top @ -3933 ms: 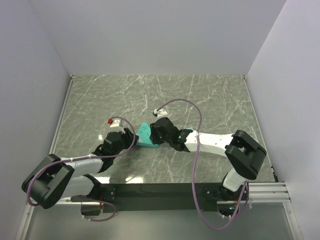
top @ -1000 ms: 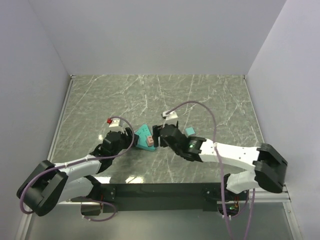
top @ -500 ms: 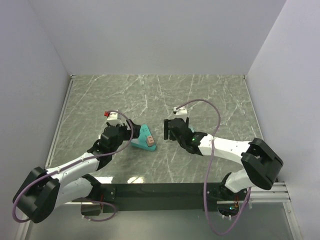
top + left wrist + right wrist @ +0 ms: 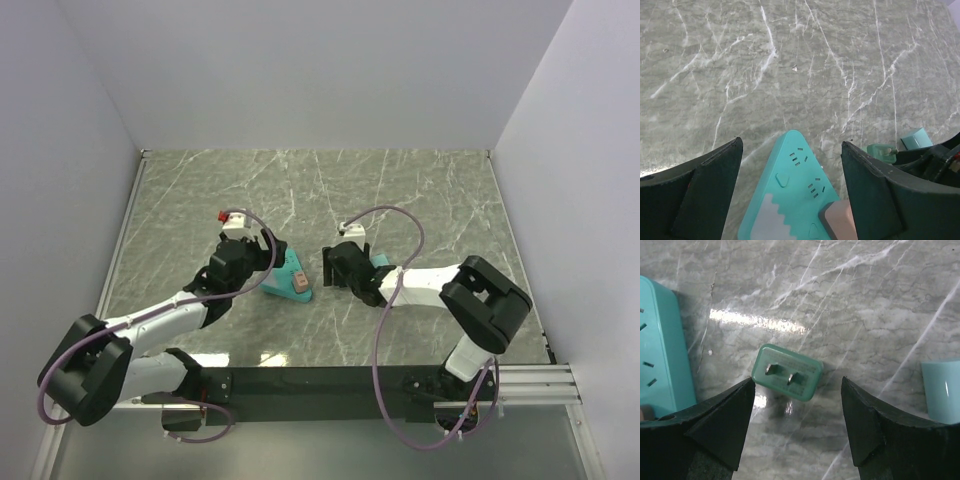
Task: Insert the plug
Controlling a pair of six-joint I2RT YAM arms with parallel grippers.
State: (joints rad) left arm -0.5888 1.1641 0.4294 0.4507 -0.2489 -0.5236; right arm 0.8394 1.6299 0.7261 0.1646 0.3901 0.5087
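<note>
One teal power strip (image 4: 788,199); one green plug (image 4: 786,378); one pink block (image 4: 841,223); one pale teal cube (image 4: 915,138).
</note>
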